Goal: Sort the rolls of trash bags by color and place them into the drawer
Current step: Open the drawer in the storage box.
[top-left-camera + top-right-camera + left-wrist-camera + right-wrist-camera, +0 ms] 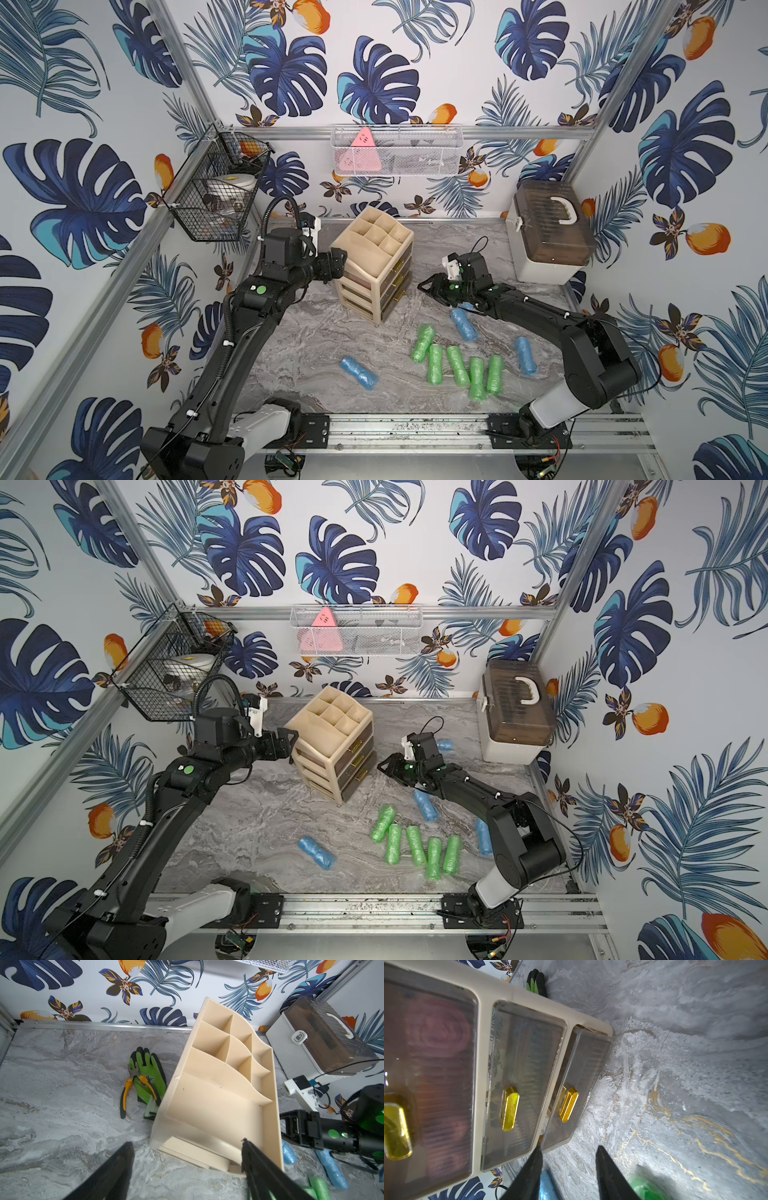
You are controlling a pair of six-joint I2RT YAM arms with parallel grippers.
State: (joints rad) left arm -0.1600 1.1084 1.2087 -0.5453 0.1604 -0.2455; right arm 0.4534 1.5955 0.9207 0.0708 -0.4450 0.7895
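A beige organizer [374, 266] with three smoky drawers stands mid-table. Pink rolls [438, 1030] show through the top drawer; the bottom drawer [581, 1084] sits slightly pulled out. Several green rolls [457, 368] lie in a group in front. Blue rolls lie at the front left [359, 372], under the right arm [464, 325] and further right [525, 355]. My left gripper [338, 266] [187, 1141] is open, its jaws either side of the organizer's upper corner. My right gripper [424, 286] [569, 1148] is open and empty, facing the drawer fronts.
A green work glove [148, 1078] and orange-handled pliers [133, 1084] lie behind the organizer. A white box with a brown lid [552, 232] stands at the back right. A black wire basket [216, 187] and a white mesh basket [395, 153] hang on the walls.
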